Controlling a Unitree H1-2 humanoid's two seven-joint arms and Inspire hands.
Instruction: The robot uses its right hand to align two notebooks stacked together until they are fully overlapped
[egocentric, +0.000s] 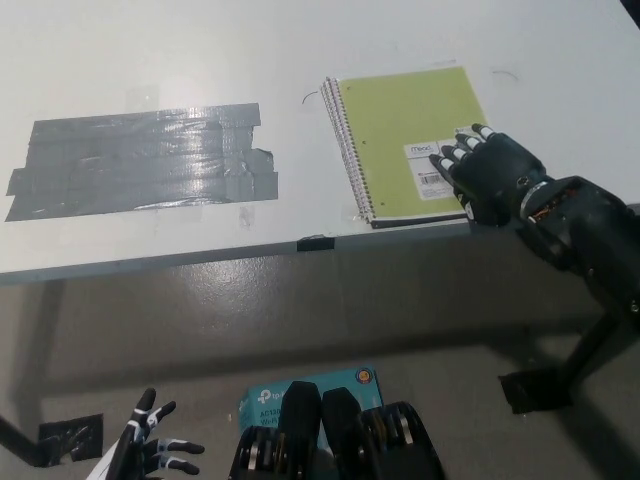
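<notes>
A green spiral notebook (405, 140) lies on the white table (300, 60), near its front edge. It covers the purple notebook beneath, of which only a thin dark edge shows along the bottom. My black right hand (487, 175) rests flat on the green cover's lower right corner, with its fingers spread and pointing left. My white left hand (150, 452) hangs low at the bottom left of the picture, well below the table, fingers apart and holding nothing.
A wide patch of grey tape (140, 160) is stuck on the table's left half. A small black clip (316, 242) sits on the front edge. On the floor lies a teal box (262, 398).
</notes>
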